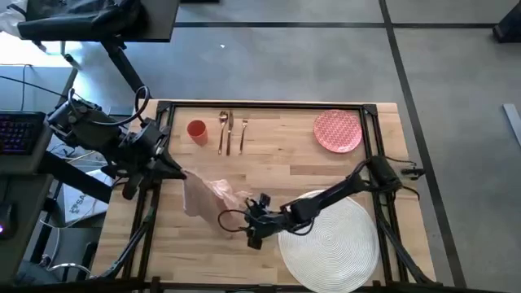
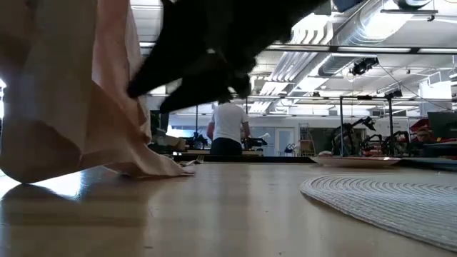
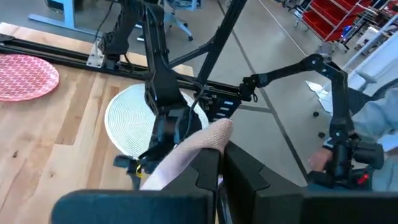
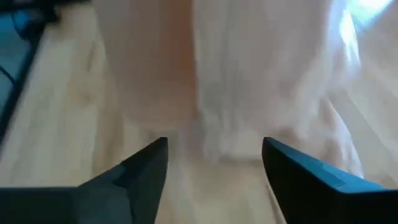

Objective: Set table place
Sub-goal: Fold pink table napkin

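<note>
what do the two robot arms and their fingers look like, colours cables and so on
Both arms are matte black, built of slim tubular links with chunkier joint housings. Black cables loop loosely beside the left arm and near the wrist of the right arm. The right gripper has two flat, dark, wedge-shaped fingers; the left gripper has blocky black ones. No markings are legible.

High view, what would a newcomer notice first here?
The beige-pink napkin hangs pinched in the left end effector near the table's left edge, its lower end draped on the wood. The right end effector, fingers open, reaches toward it, beside the white placemat.
</note>
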### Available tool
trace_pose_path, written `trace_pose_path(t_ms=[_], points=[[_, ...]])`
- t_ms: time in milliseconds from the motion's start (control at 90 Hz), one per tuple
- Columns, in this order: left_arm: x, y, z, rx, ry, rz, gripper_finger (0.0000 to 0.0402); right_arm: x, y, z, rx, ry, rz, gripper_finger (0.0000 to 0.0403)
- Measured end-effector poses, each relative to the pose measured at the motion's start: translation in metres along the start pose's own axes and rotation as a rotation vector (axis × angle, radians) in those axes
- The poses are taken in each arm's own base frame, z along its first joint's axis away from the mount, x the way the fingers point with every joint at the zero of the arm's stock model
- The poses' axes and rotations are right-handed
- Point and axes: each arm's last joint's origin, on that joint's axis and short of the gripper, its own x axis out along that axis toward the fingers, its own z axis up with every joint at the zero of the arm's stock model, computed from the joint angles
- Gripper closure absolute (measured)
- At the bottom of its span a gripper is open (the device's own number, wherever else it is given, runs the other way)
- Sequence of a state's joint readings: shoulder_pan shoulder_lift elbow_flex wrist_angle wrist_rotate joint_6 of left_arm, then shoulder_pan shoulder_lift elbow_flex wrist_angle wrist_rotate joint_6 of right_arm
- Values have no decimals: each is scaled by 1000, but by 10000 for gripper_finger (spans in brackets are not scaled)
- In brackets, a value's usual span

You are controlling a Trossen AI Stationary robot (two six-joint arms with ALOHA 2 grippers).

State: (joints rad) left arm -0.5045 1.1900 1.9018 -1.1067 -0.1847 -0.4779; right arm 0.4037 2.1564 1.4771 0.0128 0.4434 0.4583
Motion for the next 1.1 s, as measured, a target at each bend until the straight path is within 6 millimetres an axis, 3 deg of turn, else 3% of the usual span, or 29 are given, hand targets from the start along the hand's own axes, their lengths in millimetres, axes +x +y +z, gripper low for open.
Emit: trace_pose_path(t_ms=[144,300,411,533,622,800,1100], points=[[0,0,0,0,1,0,402,20,6,3,35,-54,-135,170],[0,0,0,1,5,2,402,29,5,17,66,-51,-313,212],[0,0,-1,-7,15,-18,402,29,-6,26,97,0,-424,271],[0,-2,-1,-19,22,-48,402,24,-22,40,136,13,-544,374],[0,-4,-1,-24,26,-69,402,17,-36,51,133,42,-652,394],[-2,-7,2,-8,-17,-89,402,-25,-60,83,123,60,-842,403],[-4,-11,21,89,-215,-125,402,-137,-80,137,38,19,-867,403]])
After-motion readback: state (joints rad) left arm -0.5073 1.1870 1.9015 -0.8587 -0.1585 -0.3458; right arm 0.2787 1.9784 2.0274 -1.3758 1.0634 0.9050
